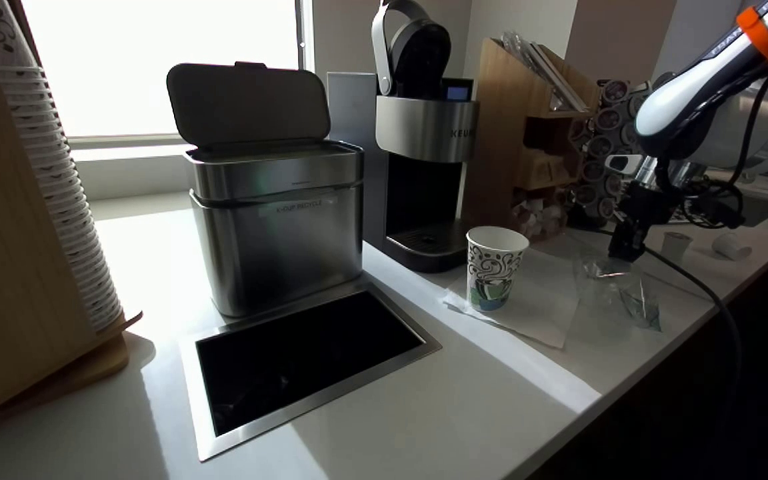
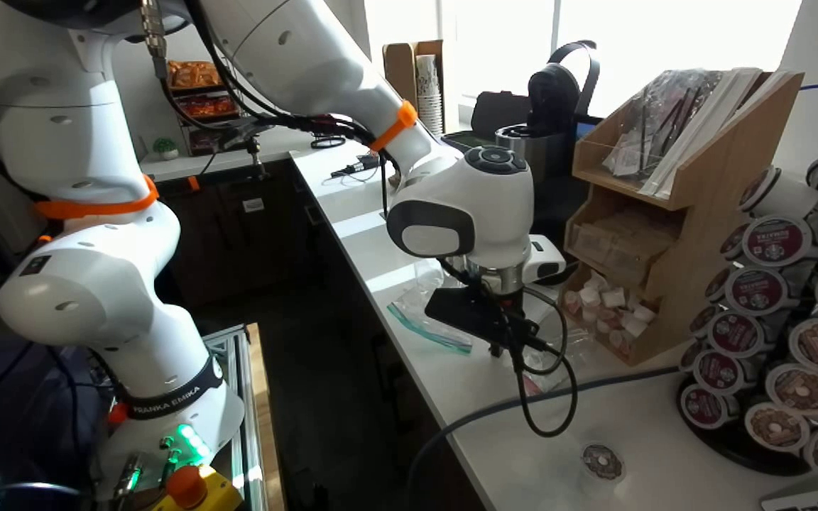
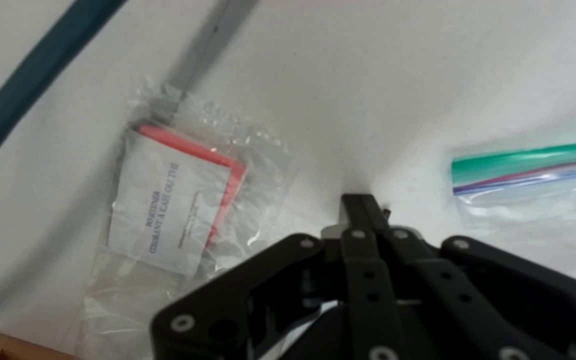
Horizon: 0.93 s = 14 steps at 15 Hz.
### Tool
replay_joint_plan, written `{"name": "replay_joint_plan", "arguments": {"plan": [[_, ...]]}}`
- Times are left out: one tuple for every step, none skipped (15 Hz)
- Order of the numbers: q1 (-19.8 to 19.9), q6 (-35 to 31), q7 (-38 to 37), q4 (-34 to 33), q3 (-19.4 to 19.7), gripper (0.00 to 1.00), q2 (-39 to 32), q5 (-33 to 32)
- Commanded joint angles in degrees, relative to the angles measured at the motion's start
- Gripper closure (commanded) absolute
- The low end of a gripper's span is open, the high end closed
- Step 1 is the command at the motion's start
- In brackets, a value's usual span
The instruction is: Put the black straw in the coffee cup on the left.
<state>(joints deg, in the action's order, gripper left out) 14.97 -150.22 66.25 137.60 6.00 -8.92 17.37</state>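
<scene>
Nearest the wrist camera, the gripper (image 3: pixel 360 200) was closed, its two black fingertips side by side above the worktop (image 1: pixel 424 407), between the wooden organizer (image 2: pixel 718 234) and the edge facing the robot; whether anything was pinched there could not be made out.

Well apart, between the coffee machine (image 1: pixel 421 127) and that same edge, one coffee cup (image 1: pixel 495 273) stood upright on a napkin (image 1: pixel 544 307), apparently light paper that a nudge might have tipped. What looked like one end of the black straw (image 3: pixel 387 213) showed just beside the fingertips; the rest was hidden. The straw seemed likely to be nearly weightless, stiff lengthwise yet easily kinked, and smooth enough to swivel or slip in a careless pinch. A light hold toward one end, the other free to point down into the cup, looked soundest.

The count, largest down, ran to one robot arm (image 2: pixel 317 64), one coffee machine, one organizer, one recycling bin (image 1: pixel 277 247), one pod rack (image 2: pixel 735 447) too crowded to tally, one cable (image 3: pixel 30 82), at least one nested stack of cups (image 1: pixel 67 200), one standing cup, one zip bag (image 3: pixel 533 175), one printed packet (image 3: pixel 163 210) under or inside clear film (image 3: pixel 263 195), what appeared to be one upright pod (image 1: pixel 676 247) and one pod on its side (image 1: pixel 731 247), and one straw tip.
</scene>
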Motion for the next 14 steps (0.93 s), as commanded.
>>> {"name": "replay_joint_plan", "arguments": {"plan": [[0.1,0.2,-0.1,2.0,0.2,1.00,2.1,-0.5],[0.2,-0.3,0.9,2.2,-0.1,1.00,2.3,0.8],[0.2,-0.7,1.5,2.3,-0.4,1.00,2.6,1.7],[0.2,-0.6,1.8,2.3,-0.5,1.00,2.8,2.3],[0.1,-0.7,1.9,2.2,-0.5,1.00,3.0,2.6],[-0.1,-0.7,1.9,2.1,-0.5,1.00,3.2,2.8],[-0.2,-0.6,1.9,2.0,-0.6,1.00,3.3,3.1],[-0.4,-0.6,1.7,1.8,-0.7,1.00,3.1,3.3],[-0.4,-0.6,1.8,1.7,-0.7,1.00,2.9,3.6],[-0.6,-0.5,1.8,1.6,-0.9,1.00,2.5,4.0],[-0.7,-0.6,1.9,1.5,-1.0,1.00,2.3,4.4],[-0.8,-0.6,1.9,1.4,-1.2,1.00,2.1,4.7],[-0.8,-0.7,1.9,1.3,-1.4,1.00,1.9,5.1],[-0.9,-0.8,1.8,1.2,-1.5,1.00,1.7,5.3]]}}
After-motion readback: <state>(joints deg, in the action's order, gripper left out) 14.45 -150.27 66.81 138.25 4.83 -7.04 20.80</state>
